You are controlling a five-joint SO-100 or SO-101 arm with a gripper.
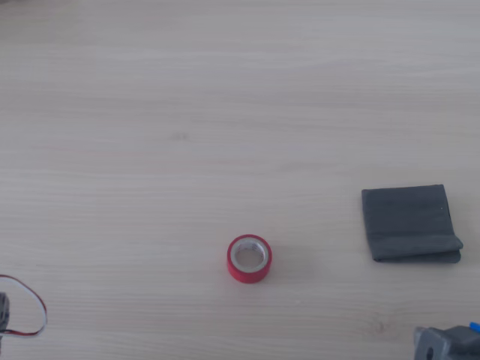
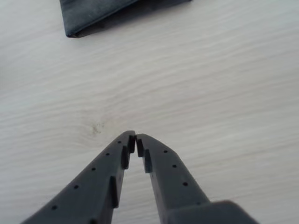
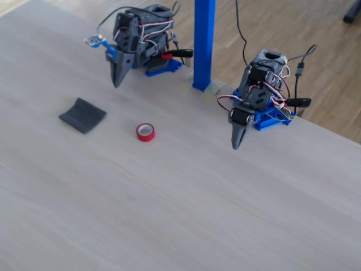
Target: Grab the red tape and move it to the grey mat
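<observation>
One pale wood-grain surface (image 3: 186,197) carries everything. Two small arms stand at its far edge in the fixed view, each folded with its tip pointing down, one on either side of a single upright blue post (image 3: 203,42). The arm to the left of the post (image 3: 138,39) sits nearest the grey mat; the other arm (image 3: 256,93) sits to the post's right on a blue base.

One grey mat (image 1: 411,223), a dark rectangle of folded cloth-like material with a thick doubled edge, lies flat. One red tape (image 1: 249,259), a small round roll with a whitish-grey core ring, lies flat to the left of the mat in the other view, well apart from it and touched by nothing.

In the wrist view one dark grey claw (image 2: 136,139) hangs above bare wood, clenched on nothing, its tips meeting. The mat's corner lies beyond it at the top.

No writing or labels can be read anywhere.
</observation>
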